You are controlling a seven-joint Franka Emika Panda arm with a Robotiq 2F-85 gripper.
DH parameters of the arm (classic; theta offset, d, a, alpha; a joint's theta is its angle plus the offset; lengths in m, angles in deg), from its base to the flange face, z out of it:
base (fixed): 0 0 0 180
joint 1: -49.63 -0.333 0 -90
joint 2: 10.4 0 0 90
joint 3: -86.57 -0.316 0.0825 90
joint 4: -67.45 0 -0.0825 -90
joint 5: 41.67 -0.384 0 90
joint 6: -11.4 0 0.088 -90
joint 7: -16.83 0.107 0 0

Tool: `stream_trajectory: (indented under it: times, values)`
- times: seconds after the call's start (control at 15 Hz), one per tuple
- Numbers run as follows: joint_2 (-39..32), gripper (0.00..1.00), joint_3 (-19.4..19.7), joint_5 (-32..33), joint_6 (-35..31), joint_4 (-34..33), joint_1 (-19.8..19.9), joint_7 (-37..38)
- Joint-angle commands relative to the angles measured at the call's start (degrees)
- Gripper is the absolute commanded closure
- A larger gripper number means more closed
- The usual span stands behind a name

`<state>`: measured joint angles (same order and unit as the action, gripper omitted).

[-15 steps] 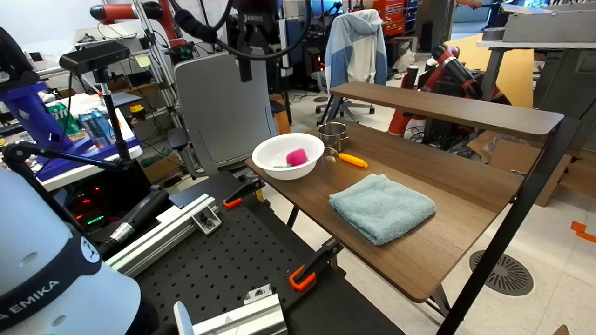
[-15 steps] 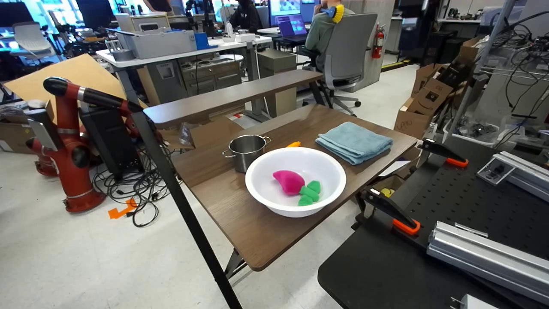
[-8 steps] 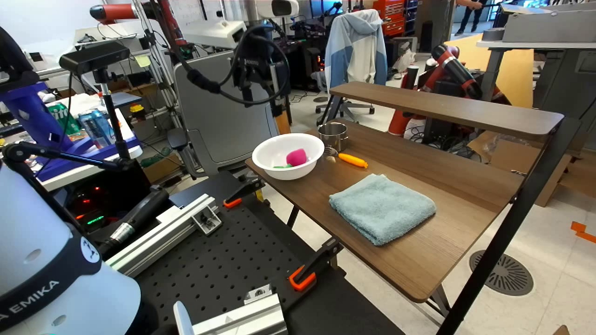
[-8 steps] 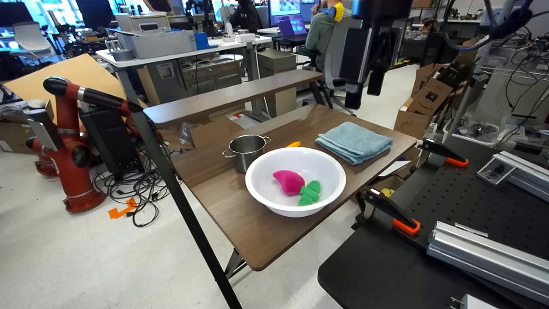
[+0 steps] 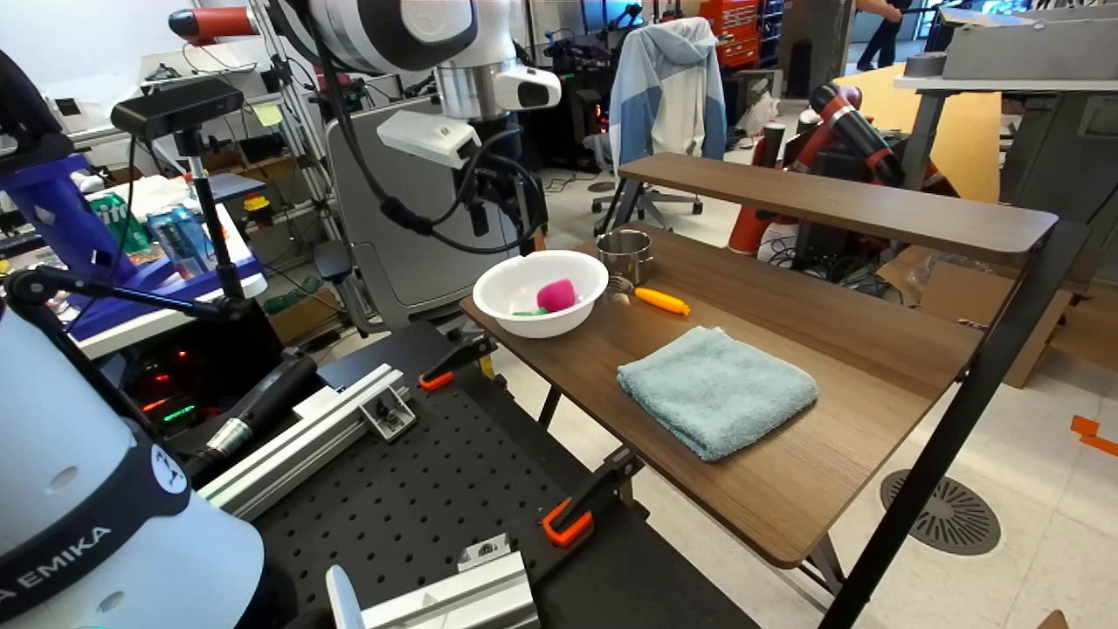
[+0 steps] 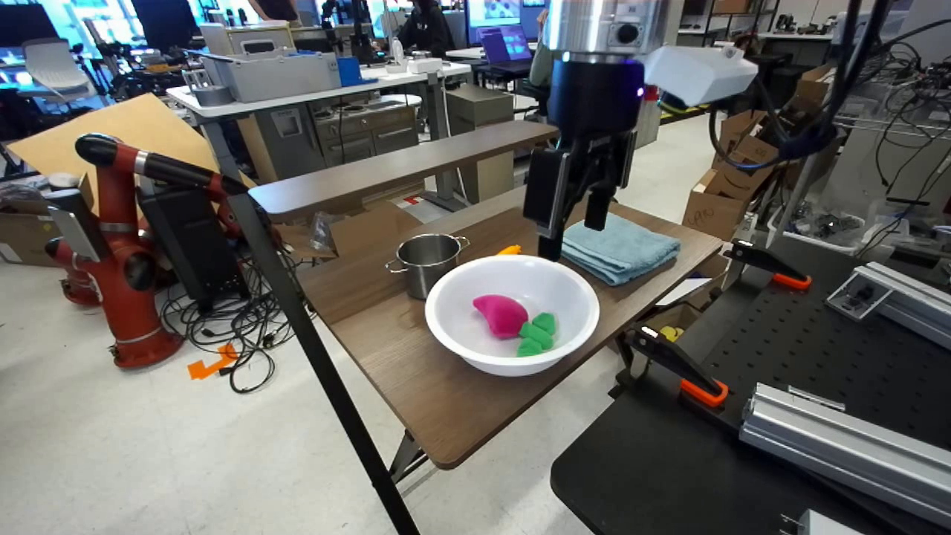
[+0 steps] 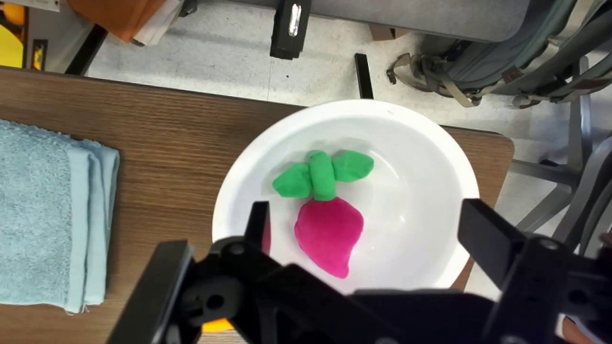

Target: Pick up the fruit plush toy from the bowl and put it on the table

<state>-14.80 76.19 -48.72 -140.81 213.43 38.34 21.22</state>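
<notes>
Squeezing the fruit plush toy (image 7: 330,235) from nine and three o'clock, in wrist view, should suit the wide-spread gripper (image 7: 366,220).

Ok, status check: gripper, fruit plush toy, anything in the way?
Gripper open, empty. Fruit plush toy lying in the white bowl, not yet grasped. Nothing seen covering it; metal pot near the bowl might crowd a sideways move.

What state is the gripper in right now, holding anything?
Gripper: open, holding nothing; the toy lies in the bowl.
</notes>
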Motion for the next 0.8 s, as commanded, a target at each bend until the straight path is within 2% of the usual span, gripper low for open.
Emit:
stream_trajectory:
  times: [0.0, 0.33, 0.73]
  values:
    - [-6.12, 0.00, 0.16, 2.06, -3.46, -3.88, -0.29, 3.32]
    - [-15.29, 0.00, 1.45, 3.39, -5.26, -10.81, -1.03, 4.62]
    - [-25.21, 0.00, 4.67, 7.93, -3.81, -19.89, -4.59, 8.31]
